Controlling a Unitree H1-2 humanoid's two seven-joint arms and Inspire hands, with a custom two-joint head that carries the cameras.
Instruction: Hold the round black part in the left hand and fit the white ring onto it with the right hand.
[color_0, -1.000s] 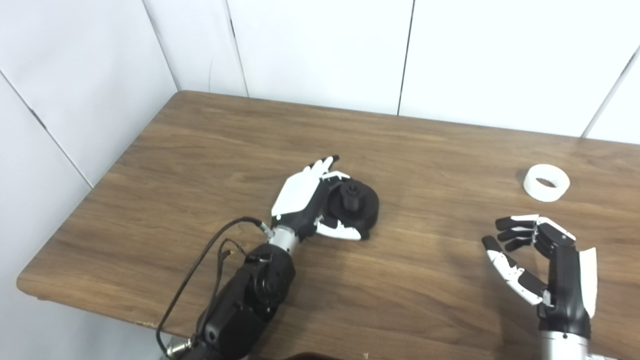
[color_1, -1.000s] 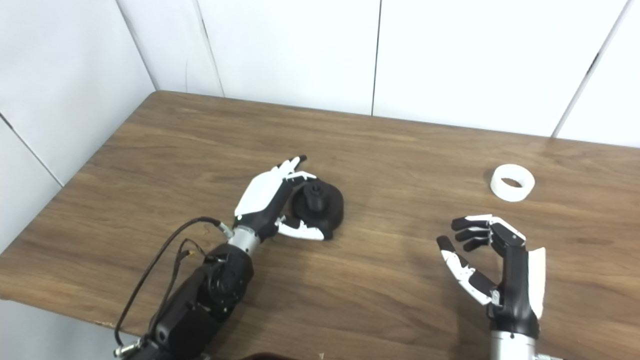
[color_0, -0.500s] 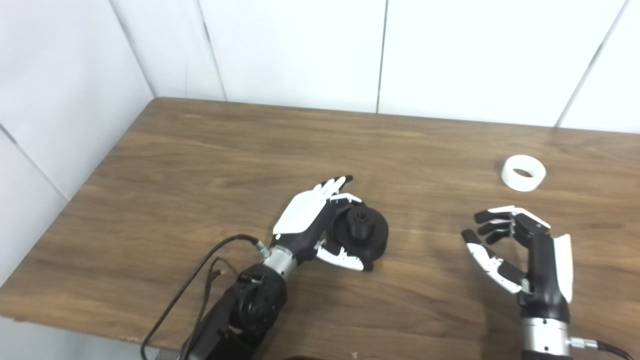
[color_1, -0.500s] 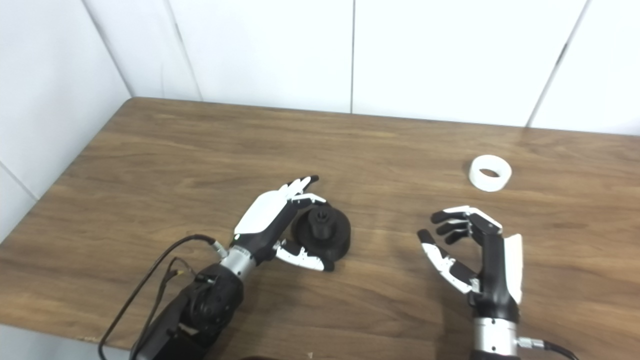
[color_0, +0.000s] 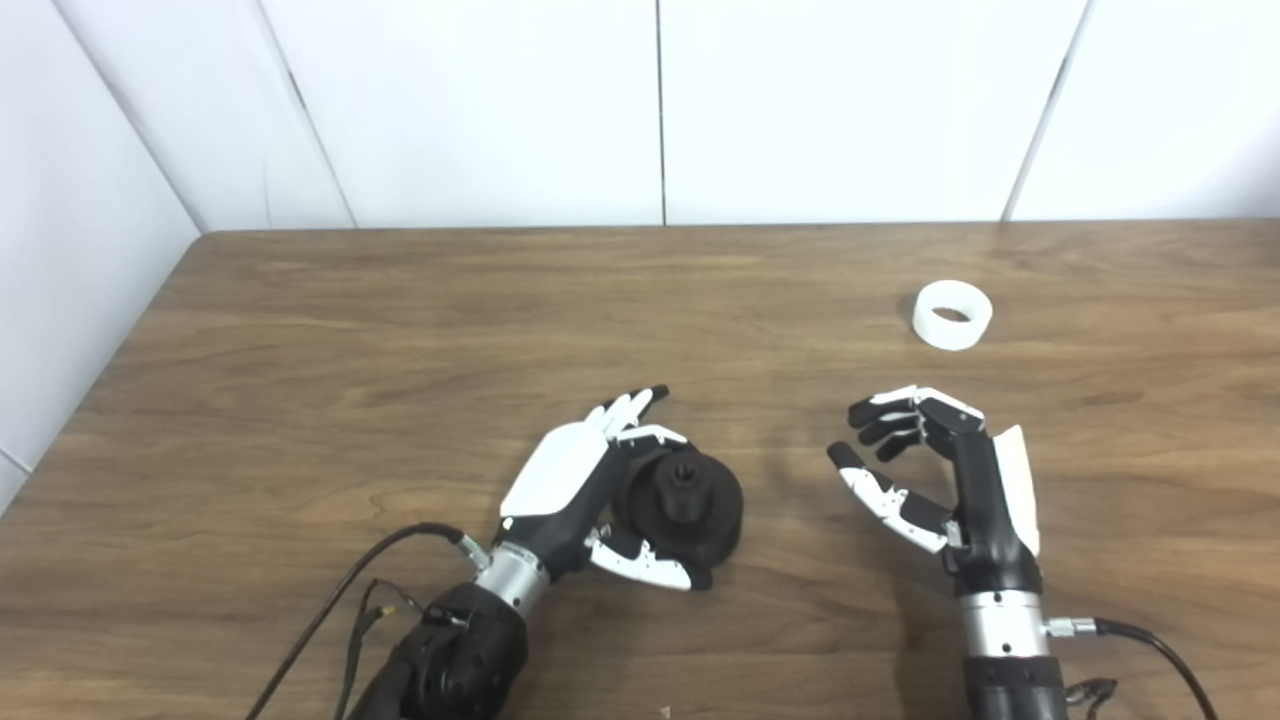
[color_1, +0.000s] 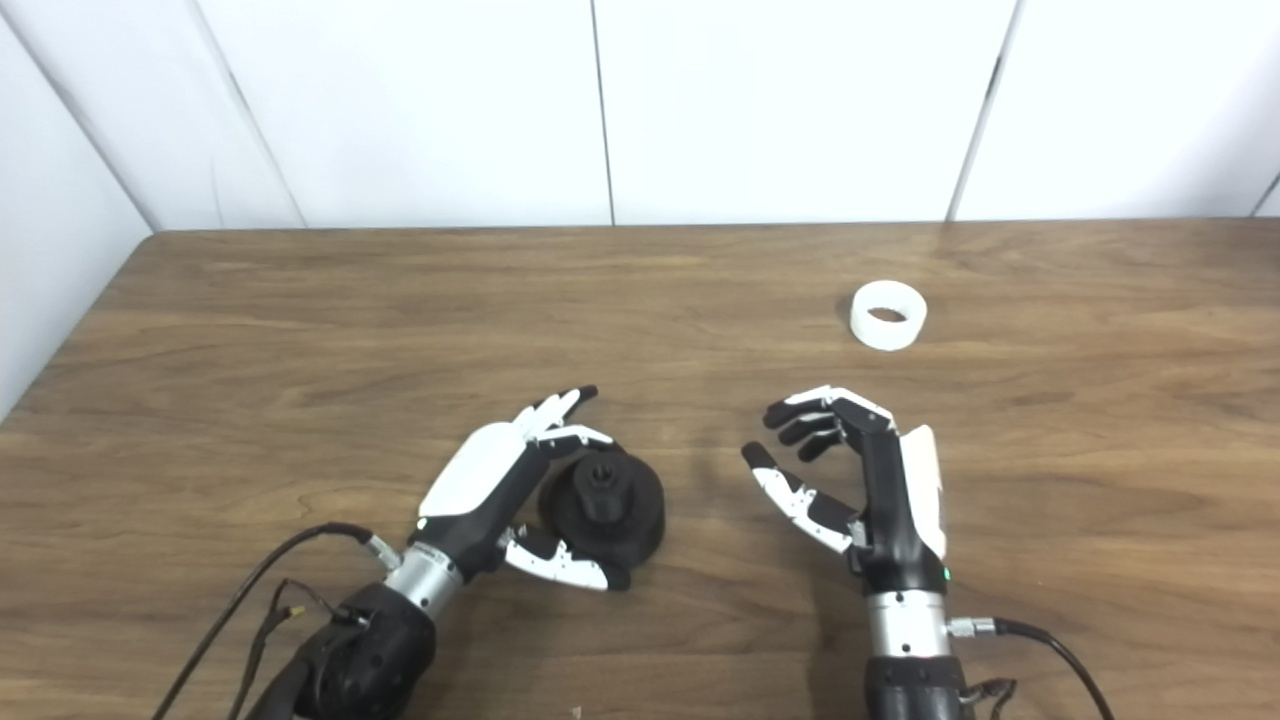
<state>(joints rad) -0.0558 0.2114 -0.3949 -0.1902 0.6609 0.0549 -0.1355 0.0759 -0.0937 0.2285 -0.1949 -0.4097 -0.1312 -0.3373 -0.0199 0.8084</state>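
- Toward the near edge of the table (color_0: 300, 330), left of middle, the left hand (color_0: 575, 480) cups the round black part (color_0: 685, 500), fingers curled around it but not clearly clamped.
- The right hand (color_0: 945, 480) hovers empty, fingers apart.
- The white ring (color_0: 952, 314) lies beyond those fingertips, toward the far right corner, hole upward.

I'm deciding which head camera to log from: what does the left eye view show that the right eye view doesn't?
Only the left eye view: a wider strip of the left wall beside the table.
Only the right eye view: more bare table to the right of the ring, and one more wall seam at the picture's right edge.
Both: the left hand cupped against the round black part, which rests on the table (grip unclear); the right hand open and empty, apart from the white ring lying farther back.
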